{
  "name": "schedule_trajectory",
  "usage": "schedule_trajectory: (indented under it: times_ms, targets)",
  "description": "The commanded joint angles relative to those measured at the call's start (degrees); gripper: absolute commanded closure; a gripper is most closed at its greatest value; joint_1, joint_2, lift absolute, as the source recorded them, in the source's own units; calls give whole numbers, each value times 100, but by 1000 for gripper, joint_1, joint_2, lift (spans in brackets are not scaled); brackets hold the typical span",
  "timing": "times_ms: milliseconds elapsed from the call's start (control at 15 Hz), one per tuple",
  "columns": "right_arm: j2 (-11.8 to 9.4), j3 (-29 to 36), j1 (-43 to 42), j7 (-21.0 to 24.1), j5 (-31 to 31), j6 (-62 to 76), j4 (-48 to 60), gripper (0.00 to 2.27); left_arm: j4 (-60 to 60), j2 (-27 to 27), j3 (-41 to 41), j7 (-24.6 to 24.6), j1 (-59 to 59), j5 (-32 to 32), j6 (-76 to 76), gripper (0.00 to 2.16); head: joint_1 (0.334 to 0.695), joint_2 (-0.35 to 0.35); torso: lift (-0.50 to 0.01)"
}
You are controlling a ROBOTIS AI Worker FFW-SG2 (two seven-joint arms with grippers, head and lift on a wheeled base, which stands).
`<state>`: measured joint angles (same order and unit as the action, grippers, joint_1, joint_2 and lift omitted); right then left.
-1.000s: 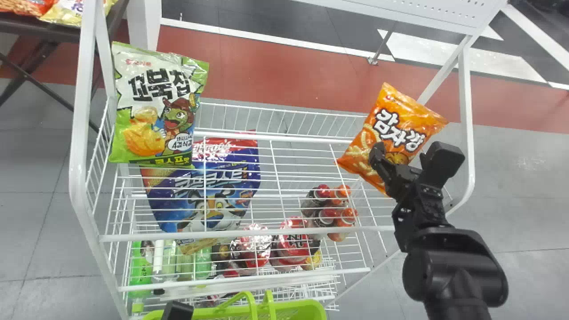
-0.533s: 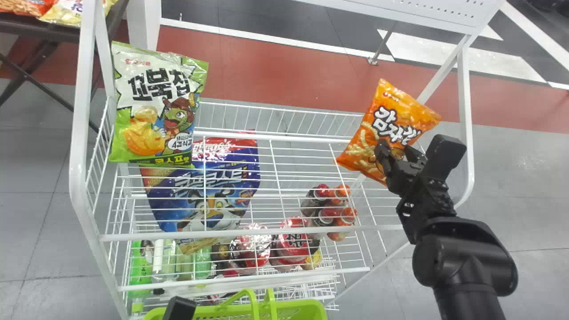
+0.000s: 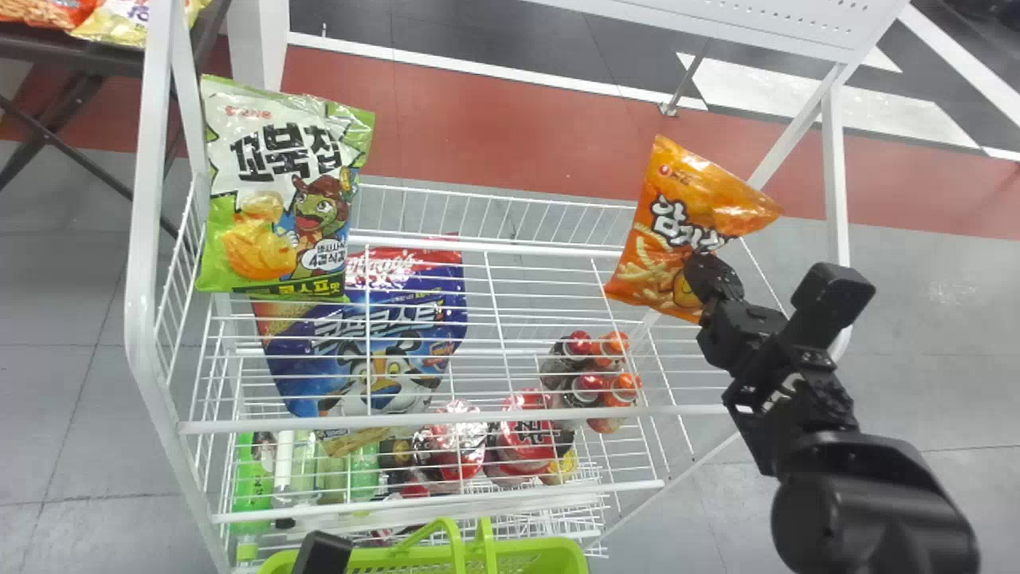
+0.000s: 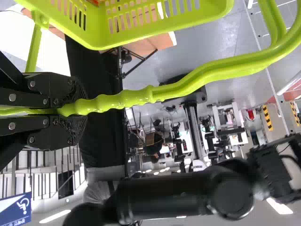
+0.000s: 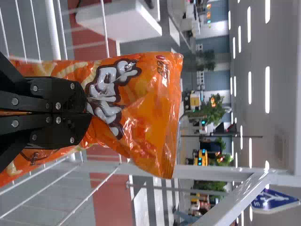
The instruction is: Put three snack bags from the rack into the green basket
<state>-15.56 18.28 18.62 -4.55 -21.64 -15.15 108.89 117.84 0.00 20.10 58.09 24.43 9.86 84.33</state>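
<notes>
1. White wire rack (image 3: 142,239), filling the centre of the head view. Two large snack bags remain on it, with bottles (image 3: 586,387) on a lower tier.
2. Green basket (image 3: 542,550), at the near side of the rack. A scrap of orange-red shows at it in the left wrist view; how many bags it already holds, I cannot tell.
3. Blue bag (image 3: 307,387), lying behind the rack's wires, and green-and-white bag (image 3: 271,199), leaning at the rack's left end. Neither is in the basket.
4. Orange snack bag (image 3: 661,263), at the rack's right end, gripped but not yet in the basket. This pick seems about half done: carrying and lowering are left.
5. Right gripper (image 5: 89,110), fingers closed together, pinching the orange bag around its middle.
6. Left gripper (image 4: 82,110), fingers closed around the basket's handle (image 4: 197,84), apparently steadying it for the drop.
</notes>
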Motion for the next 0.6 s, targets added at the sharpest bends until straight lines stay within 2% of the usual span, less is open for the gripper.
schedule_trajectory:
  times_ms: [0,267,533]
  targets:
    - [0,255,564,-64,-25,-713,1081,2226,11,-15,-23,0,0,34,-17,1413,695,-350,0]
    - [-9,712,845,-670,-323,-2542,2259,2226,46,-15,-94,-17,97,43,-158,1413,695,-350,0]
    - [105,1609,1030,-1549,-1114,-5178,3173,2226,72,-15,-173,-17,141,43,-210,1413,695,-350,0]
